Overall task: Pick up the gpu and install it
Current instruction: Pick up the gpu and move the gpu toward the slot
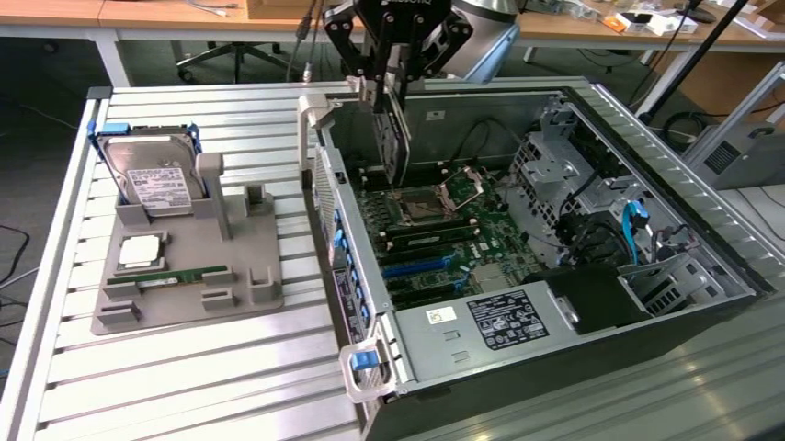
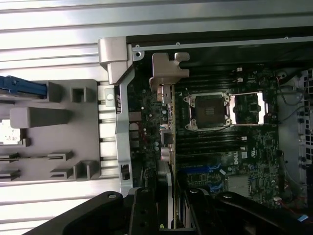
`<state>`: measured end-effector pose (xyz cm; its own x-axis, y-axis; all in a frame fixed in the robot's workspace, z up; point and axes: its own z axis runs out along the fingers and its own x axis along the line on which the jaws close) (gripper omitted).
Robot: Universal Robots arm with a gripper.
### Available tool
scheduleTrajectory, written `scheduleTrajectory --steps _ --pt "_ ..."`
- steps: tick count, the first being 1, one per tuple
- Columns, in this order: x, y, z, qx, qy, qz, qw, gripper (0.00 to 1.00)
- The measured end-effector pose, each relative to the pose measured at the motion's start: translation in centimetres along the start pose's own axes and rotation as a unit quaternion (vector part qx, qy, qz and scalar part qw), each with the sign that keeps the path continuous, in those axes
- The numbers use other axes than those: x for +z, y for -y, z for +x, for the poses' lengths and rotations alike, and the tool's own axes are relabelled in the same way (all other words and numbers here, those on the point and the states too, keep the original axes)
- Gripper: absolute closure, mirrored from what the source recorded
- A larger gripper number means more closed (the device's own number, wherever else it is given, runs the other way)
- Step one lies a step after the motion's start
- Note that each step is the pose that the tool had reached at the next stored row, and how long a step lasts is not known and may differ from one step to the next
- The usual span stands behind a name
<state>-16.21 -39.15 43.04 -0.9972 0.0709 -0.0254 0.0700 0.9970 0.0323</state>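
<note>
Gripper [image 1: 390,90] hangs at twelve o'clock in the exterior view, above the open computer case [image 1: 668,161]. It is clenched on the graphics card [image 1: 395,138], which it holds upright between its two fingers [image 2: 143,210]. The card hangs down from the gripper over the rear part of the case, just beside the case wall on the exterior view's left. It is not seated in any slot. Whether its lower end touches something inside the case cannot be told.

In the wrist view the card is seen edge-on as a thin line, and its silvery bracket [image 2: 167,73] is at the end far from the fingers, near the corner of the case. The processor socket [image 2: 208,111] lies just beside this line, with its metal frame open.

Inside the case, the green motherboard [image 1: 491,230] lies in the middle of the exterior view, and the gray power supply [image 1: 491,322] with its white label is at six o'clock from it.

At nine o'clock from the case a gray holder [image 1: 252,266] lies on the table [image 1: 184,386] of metal slats. The hard drive [image 1: 153,179] stands tilted at the eleven o'clock end of the holder. A silvery processor chip [image 1: 139,250] and a narrow green memory stick [image 1: 178,276] lie nearer to its seven o'clock end, well apart from the gripper.
</note>
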Motion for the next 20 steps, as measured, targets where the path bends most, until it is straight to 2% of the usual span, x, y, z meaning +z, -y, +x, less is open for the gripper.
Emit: scheduleTrajectory --steps 9,16,18,20 --pt "0.18 -0.13 -1.9 -0.001 -0.0007 0.0005 1.0000 0.73" --pt "0.65 -0.29 -4.4 -0.002 -0.0025 0.0027 1.0000 0.73" --pt "0.95 -0.38 -5.8 -0.003 -0.0033 0.0037 1.0000 0.73" --pt "1.10 -0.41 -6.4 -0.003 -0.0036 0.0042 1.0000 0.73"
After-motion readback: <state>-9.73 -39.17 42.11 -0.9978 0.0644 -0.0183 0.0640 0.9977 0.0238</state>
